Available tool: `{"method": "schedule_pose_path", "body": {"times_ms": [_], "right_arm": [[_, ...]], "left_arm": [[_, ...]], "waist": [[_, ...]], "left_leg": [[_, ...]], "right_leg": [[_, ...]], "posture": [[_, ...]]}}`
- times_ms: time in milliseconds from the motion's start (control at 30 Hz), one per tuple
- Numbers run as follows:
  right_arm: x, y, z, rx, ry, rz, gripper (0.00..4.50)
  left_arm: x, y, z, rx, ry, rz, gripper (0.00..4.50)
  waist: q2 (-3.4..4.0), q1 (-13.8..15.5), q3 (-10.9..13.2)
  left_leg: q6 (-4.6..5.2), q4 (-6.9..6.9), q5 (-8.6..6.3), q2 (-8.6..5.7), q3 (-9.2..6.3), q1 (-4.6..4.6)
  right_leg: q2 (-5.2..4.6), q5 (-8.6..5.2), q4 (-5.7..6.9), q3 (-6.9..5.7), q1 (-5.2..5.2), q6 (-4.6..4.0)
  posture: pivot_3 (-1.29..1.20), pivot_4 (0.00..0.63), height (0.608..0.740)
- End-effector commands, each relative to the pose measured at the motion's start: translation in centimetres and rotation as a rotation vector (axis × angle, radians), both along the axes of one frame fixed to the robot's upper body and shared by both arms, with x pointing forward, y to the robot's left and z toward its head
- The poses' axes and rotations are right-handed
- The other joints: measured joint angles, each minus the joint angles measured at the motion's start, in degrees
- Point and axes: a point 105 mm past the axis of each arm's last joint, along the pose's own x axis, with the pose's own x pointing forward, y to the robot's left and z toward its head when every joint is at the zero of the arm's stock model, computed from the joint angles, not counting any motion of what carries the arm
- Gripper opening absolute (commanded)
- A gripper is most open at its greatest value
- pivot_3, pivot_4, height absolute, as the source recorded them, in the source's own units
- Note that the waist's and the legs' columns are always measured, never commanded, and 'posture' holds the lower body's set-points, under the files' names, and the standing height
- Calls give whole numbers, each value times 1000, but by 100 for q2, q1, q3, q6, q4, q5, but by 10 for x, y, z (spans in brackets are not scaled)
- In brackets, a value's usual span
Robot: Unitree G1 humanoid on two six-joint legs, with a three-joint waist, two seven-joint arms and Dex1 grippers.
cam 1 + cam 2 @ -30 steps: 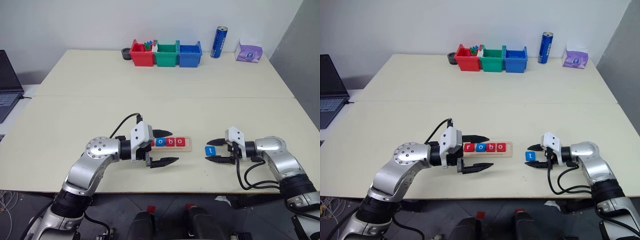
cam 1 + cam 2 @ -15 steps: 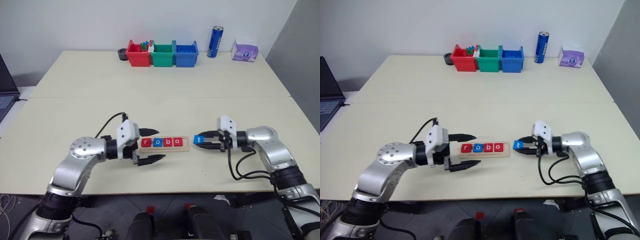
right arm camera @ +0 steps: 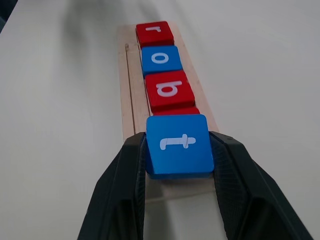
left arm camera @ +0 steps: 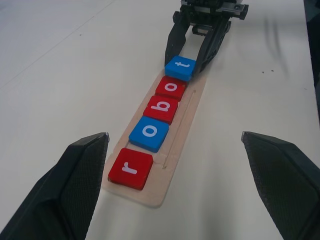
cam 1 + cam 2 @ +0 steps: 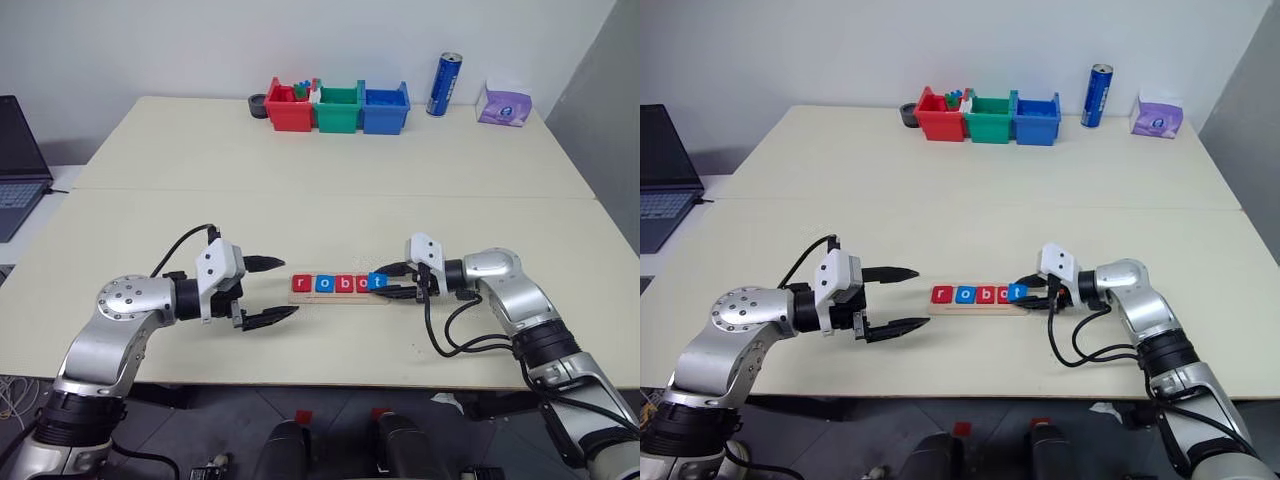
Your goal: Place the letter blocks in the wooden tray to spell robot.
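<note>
Reaching right arm (image 5: 500, 285) (wrist level)

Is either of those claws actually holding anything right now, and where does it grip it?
The right gripper pinches the blue t block by two opposite side edges, over the end of the wooden tray. The left gripper is open and holds nothing.

Pale matt wooden tray (image 4: 186, 127); smooth letter blocks (image 4: 161, 108) (plastic-looking)
</note>
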Motion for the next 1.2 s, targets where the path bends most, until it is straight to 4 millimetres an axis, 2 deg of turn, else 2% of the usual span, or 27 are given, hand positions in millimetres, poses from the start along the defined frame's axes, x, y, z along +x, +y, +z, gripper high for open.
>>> {"method": "schedule_pose_path", "body": {"times_ms": [33, 533, 1200], "right_arm": [[7, -2, 14, -12, -61, 15, 1470], [9, -2, 3, -76, -96, 48, 1470], [12, 3, 3, -85, -101, 71, 1470]], "left_arm": [[-2, -3, 10, -20, -42, -10, 4500], [0, -4, 12, -21, -51, -10, 4500], [-1, -3, 12, -18, -56, 2, 4500]], "waist": [[0, -8, 0], [0, -12, 0], [0, -12, 0]], "left_leg": [[0, 0, 0, 0, -1, 0], [0, -2, 0, 3, -3, 3], [0, -2, 0, 3, -3, 4]], "right_leg": [[3, 0, 2, -1, -1, 0], [16, 1, 3, 0, -1, -2], [16, 1, 5, 0, -1, -3]], "posture": [[0, 150, 740], [0, 150, 740], [0, 150, 740]]}}
